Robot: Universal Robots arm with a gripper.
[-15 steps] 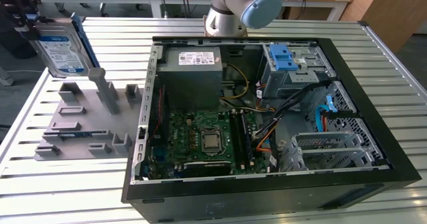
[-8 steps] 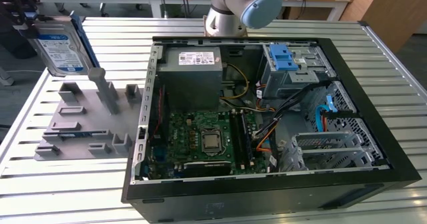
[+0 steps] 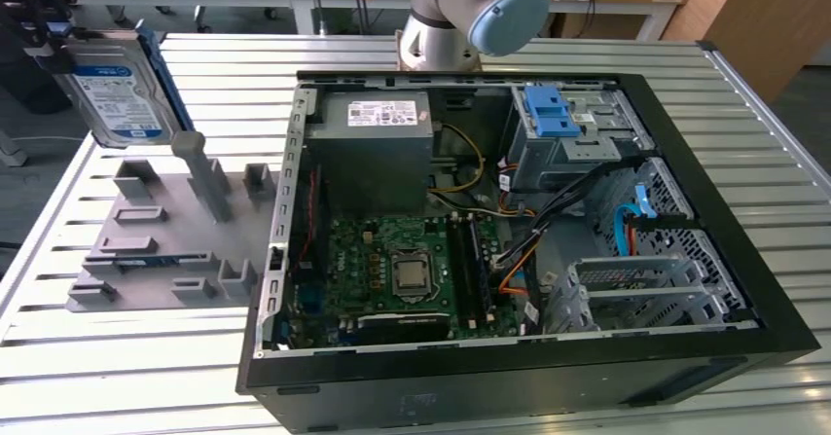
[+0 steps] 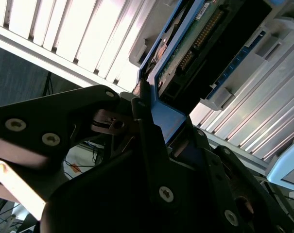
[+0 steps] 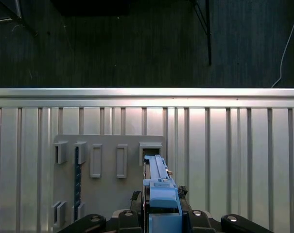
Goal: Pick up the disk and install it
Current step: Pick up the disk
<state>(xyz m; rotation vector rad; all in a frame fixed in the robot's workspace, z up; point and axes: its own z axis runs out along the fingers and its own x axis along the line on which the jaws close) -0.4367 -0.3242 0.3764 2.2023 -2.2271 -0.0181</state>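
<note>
The disk (image 3: 120,94), silver with a white-and-blue label and a blue carrier frame, hangs upright above the table at the exterior view's far left. My gripper (image 3: 50,44) is shut on its upper edge. In the second wrist view the black fingers (image 4: 147,131) clamp the blue frame of the disk (image 4: 195,43), whose green circuit board side shows. In the first wrist view the disk (image 5: 159,187) is seen edge-on between the gripper's (image 5: 159,216) fingers, over the grey holder (image 5: 108,194). It is lifted clear of the grey holder (image 3: 162,235) below it.
An open black computer case (image 3: 520,352) lies to the exterior view's right of the holder. Inside are a grey metal cage with a blue latch (image 3: 565,124), a big grey box (image 3: 370,148), a motherboard (image 3: 389,279) and cables. The arm's base (image 3: 454,17) stands behind the case.
</note>
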